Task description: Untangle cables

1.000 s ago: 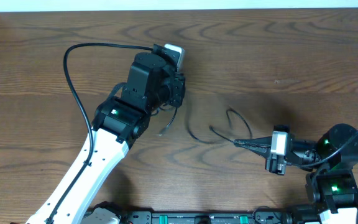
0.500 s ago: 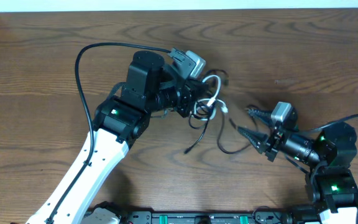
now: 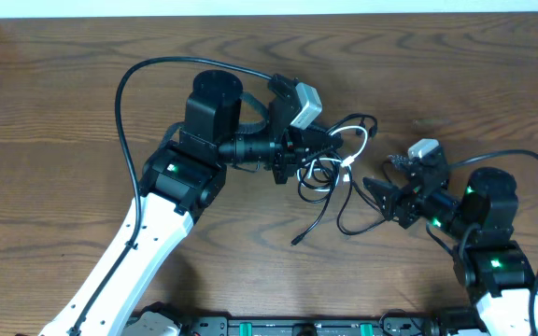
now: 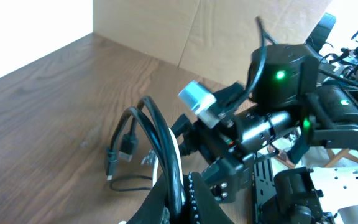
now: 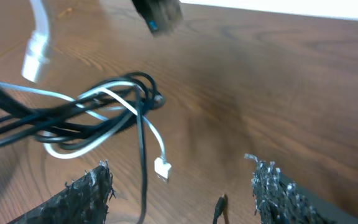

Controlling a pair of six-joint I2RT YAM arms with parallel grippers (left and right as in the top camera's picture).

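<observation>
The cables (image 3: 332, 161) are a bunch of thin black cords and one white cord (image 3: 353, 140), hanging in loops to the table at centre. My left gripper (image 3: 304, 155) is shut on the bunch at its left side. In the left wrist view the jaws (image 4: 180, 190) pinch black strands and a white one, and two black plug ends (image 4: 119, 149) hang beyond them. My right gripper (image 3: 382, 175) stands open just right of the bunch, holding nothing. In the right wrist view its fingers (image 5: 91, 190) flank a dangling black strand and a white plug (image 5: 161, 168); the knot (image 5: 104, 109) hangs above left.
A thick black arm wire (image 3: 122, 98) arcs over the left arm. The right arm's body (image 4: 281, 81) fills the right of the left wrist view, with a cardboard wall (image 4: 185, 28) behind. A loose black cable end (image 3: 299, 239) lies toward the front.
My left gripper has swung right with the cable bunch, lifting it toward the table's centre. My right gripper has opened and turned up-left toward the bunch.
</observation>
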